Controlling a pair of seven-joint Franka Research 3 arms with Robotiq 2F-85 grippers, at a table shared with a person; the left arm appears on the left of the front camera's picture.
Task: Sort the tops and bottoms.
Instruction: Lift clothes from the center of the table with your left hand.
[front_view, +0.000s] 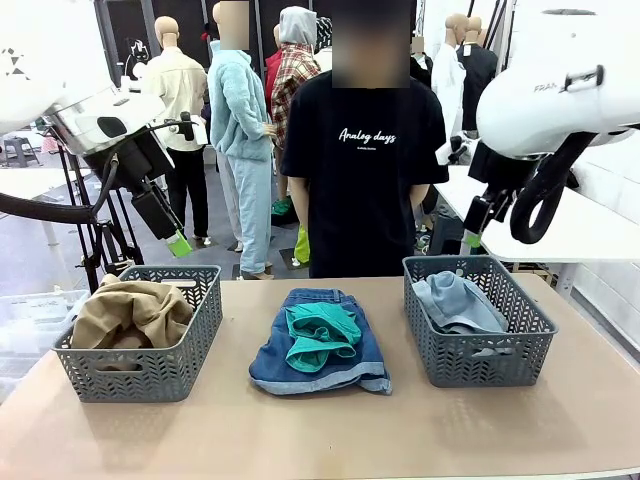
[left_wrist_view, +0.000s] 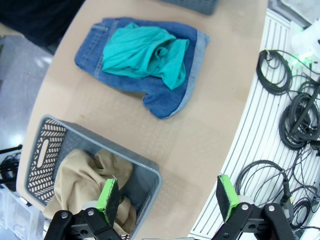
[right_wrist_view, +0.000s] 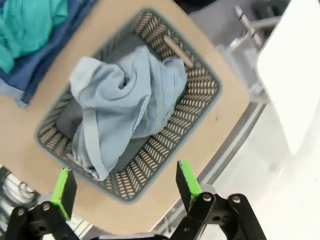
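Two garments in baskets, two on the table (front_view: 300, 430) between them.
Tan top (front_view: 135, 310) in left basket (front_view: 140, 375), pale denim piece (front_view: 458, 302) in right basket (front_view: 480, 365); teal top (front_view: 320, 335) lies on dark denim shorts (front_view: 330, 372); both arms' jaws open, empty.

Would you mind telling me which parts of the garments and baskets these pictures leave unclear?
- Front view: the teal top covers the middle of the denim shorts, hiding any pockets.
- Front view: the left basket hides the tan top lower down.
- Left wrist view: the top edge cuts off the right basket.
- Right wrist view: the top-left corner crops the teal top.
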